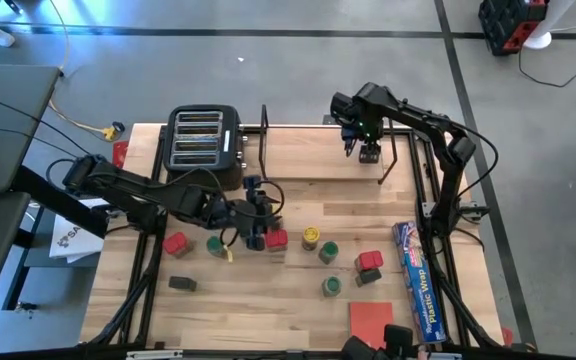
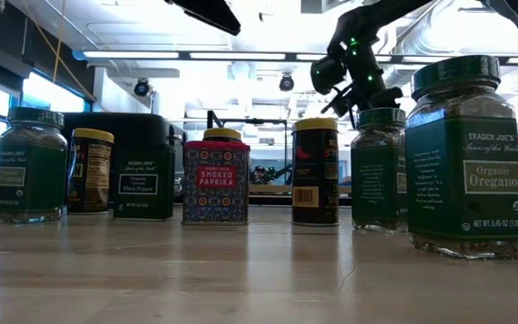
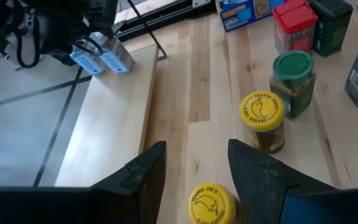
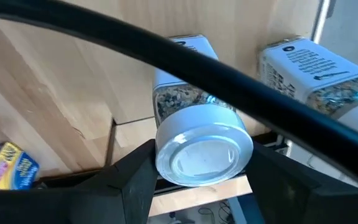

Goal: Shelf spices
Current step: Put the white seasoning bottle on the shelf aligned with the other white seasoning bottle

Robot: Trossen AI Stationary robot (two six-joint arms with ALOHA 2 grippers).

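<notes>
The shelf (image 1: 308,152), a light-wood board in a black wire frame, stands at the far side. My right gripper (image 1: 368,148) points down over it, open. Its fingers stand close on either side of a white-lidded spice jar (image 4: 204,146) that stands on the board; I cannot tell whether they touch it. A second white-lidded jar (image 4: 316,68) stands beside it. My left gripper (image 1: 259,222) is at mid-table, above the table, part open and empty. Other spices stand on the table: a yellow-lidded jar (image 1: 311,237), green-lidded jars (image 1: 328,250), and red tins (image 1: 368,262). My left gripper holds nothing; the yellow-lidded jar stands on the table beyond its two fingers (image 3: 253,177). The fingers slant down toward the table's right side. The jar's lid faces up. The gripper hides the jar's body and base.
A black toaster (image 1: 203,140) stands left of the shelf. A blue plastic-wrap box (image 1: 418,282) lies along the right edge, and a flat red square (image 1: 373,320) lies near the front. A red tin (image 1: 175,243), a green-lidded jar (image 1: 213,245) and a black tin (image 1: 181,283) stand at the left.
</notes>
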